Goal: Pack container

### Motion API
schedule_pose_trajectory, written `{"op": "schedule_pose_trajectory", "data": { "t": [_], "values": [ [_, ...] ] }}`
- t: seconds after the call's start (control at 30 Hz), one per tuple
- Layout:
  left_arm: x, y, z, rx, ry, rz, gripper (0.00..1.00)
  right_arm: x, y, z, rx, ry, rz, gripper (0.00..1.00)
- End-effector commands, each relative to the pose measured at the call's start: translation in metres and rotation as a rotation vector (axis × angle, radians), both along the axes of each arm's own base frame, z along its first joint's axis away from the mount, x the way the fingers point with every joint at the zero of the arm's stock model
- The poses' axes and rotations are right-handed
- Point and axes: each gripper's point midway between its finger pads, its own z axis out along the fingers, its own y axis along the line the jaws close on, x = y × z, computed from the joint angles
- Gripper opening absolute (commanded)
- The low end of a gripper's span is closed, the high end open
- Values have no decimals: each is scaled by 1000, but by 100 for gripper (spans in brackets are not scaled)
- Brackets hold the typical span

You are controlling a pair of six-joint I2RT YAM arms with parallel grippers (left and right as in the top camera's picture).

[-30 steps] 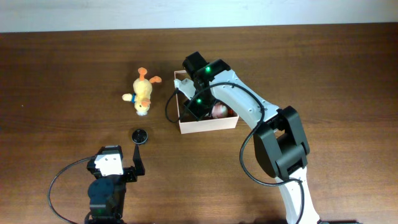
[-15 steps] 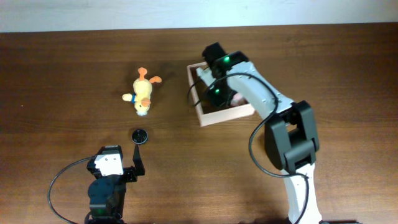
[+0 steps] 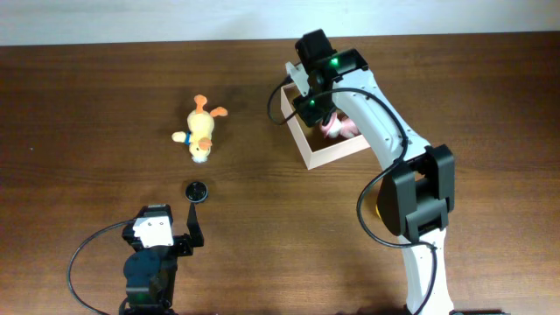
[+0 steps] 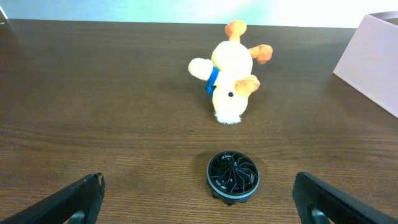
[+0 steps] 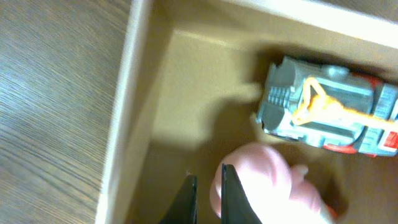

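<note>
The container (image 3: 338,155), a shallow white-walled box with a tan inside, stands at the back middle-right of the table, turned at an angle. My right gripper (image 3: 317,112) reaches down into its left part. Seen from the right wrist, the right gripper (image 5: 208,175) is shut with nothing between its fingers, close to the left wall (image 5: 127,112) and touching a pink soft toy (image 5: 264,183). A grey and orange toy vehicle (image 5: 329,115) lies further in. My left gripper (image 4: 200,205) stands wide open near the front edge, just in front of a black round disc (image 4: 232,176).
A yellow plush duck (image 3: 202,131) with orange feet lies on its side left of the container, beyond the disc (image 3: 197,190). The left wrist view shows the duck (image 4: 231,81) and a corner of the container (image 4: 373,59) at far right.
The container has slid to the right and a little toward the back, turning as it went, with my right gripper inside it. The left arm, duck and disc have not moved.
</note>
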Motion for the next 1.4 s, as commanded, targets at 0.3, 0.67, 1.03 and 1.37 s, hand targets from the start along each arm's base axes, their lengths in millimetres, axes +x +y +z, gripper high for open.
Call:
{"op": "schedule_pose_trajectory", "data": {
  "t": [0.3,0.67,1.03,1.37],
  "values": [
    [0,0,-1,15,1,-10,99,-25,-2,-1,-9,106,-65,4],
    [0,0,-1,15,1,-10,99,-59,40,-1,110,224,-3,4],
    [0,0,-1,15,1,-10,99,-53,94,15,266,161,52,4],
    [0,0,-1,15,1,-10,99,-27,75,32,331,111,42,45]
  ]
}}
